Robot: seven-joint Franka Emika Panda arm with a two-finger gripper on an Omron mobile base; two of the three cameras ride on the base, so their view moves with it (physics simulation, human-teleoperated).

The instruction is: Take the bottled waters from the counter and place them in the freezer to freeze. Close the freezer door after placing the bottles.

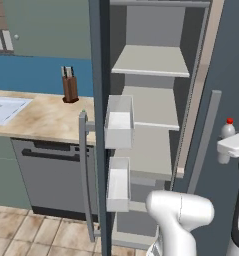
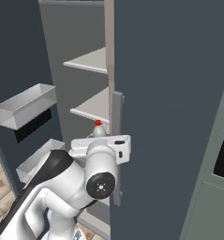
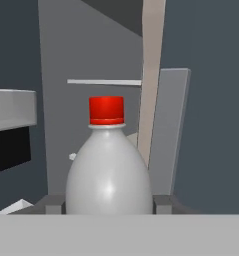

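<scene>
The gripper (image 3: pixel 109 204) is clamping the red-capped water bottle (image 3: pixel 109 175), with one dark finger (image 3: pixel 52 204) pressing against each side of the whitish body. The bottle is standing upright between the fingers, cap (image 3: pixel 106 110) uppermost, and is being carried in the air in front of the freezer (image 1: pixel 153 107). In the left base view the bottle (image 1: pixel 227 131) is showing at the right edge, just above the white hand, against the dark closed right-hand door (image 1: pixel 226 75). In the right base view the bottle's cap (image 2: pixel 98 123) is peeking over the hand beside the vertical bar handle (image 2: pixel 117 140) of that closed door.

The freezer door (image 1: pixel 98 120) on the left is standing wide open, edge-on to the left base camera. Two white bins (image 1: pixel 119 122) are hanging on its inner face, one above the other, and its long bar handle (image 1: pixel 84 170) is facing the counter side. Inside the freezer, pale shelves (image 1: pixel 152 62) are stacking up one above another, and nothing is visible on them.

The counter (image 1: pixel 46 117) is running to the left of the open door, beige and marbled, with a pale sink (image 1: pixel 3 109) at its far left. A knife block (image 1: pixel 69 86) is standing near the back of the counter against the blue wall. A dark dishwasher front (image 1: pixel 48 175) is sitting below the counter.
</scene>
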